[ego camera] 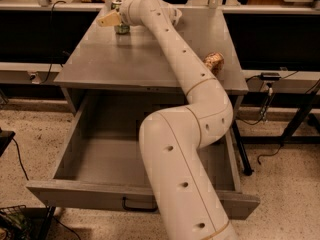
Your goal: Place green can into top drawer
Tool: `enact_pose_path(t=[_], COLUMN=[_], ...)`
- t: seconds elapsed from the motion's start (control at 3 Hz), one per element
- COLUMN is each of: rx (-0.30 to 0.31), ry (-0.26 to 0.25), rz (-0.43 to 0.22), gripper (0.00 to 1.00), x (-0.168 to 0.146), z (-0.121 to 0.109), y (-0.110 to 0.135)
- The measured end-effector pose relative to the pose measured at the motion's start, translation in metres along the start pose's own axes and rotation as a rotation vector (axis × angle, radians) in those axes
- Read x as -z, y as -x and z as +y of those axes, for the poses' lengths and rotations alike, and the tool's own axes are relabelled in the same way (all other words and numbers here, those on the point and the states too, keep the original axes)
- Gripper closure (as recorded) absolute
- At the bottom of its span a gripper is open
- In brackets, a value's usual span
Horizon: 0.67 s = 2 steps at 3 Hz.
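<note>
The green can (121,28) stands upright at the far left back of the grey table (125,59). My gripper (113,18) is right at the can, at its upper half, and hides most of it; only the can's base and top rim show. The top drawer (90,154) is pulled wide open below the table and nothing shows inside it. Its front panel with the dark handle (139,205) faces the camera. My arm reaches from the lower right over the drawer and across the table.
A tan-and-gold can (214,62) lies on its side near the table's right edge, beside my arm. Dark shelving runs behind the table. Cables and a black stand (295,124) are on the floor at right, and a wire basket (12,224) at lower left.
</note>
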State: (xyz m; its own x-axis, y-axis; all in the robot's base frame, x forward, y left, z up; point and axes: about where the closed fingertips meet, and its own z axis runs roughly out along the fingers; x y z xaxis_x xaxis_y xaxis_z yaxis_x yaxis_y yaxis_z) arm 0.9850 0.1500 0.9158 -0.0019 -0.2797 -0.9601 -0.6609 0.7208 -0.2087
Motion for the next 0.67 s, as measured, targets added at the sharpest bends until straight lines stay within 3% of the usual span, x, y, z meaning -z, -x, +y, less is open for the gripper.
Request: enact_pose_path(t=[0.33,0.67], rx=[0.025,0.05], ry=[-0.01,-0.042], rz=[-0.027,-0.026], gripper=[0.18,0.49], x=[-0.0062,-0.0106], z=[0.0021,-0.0033], y=[0.0076,0.0059])
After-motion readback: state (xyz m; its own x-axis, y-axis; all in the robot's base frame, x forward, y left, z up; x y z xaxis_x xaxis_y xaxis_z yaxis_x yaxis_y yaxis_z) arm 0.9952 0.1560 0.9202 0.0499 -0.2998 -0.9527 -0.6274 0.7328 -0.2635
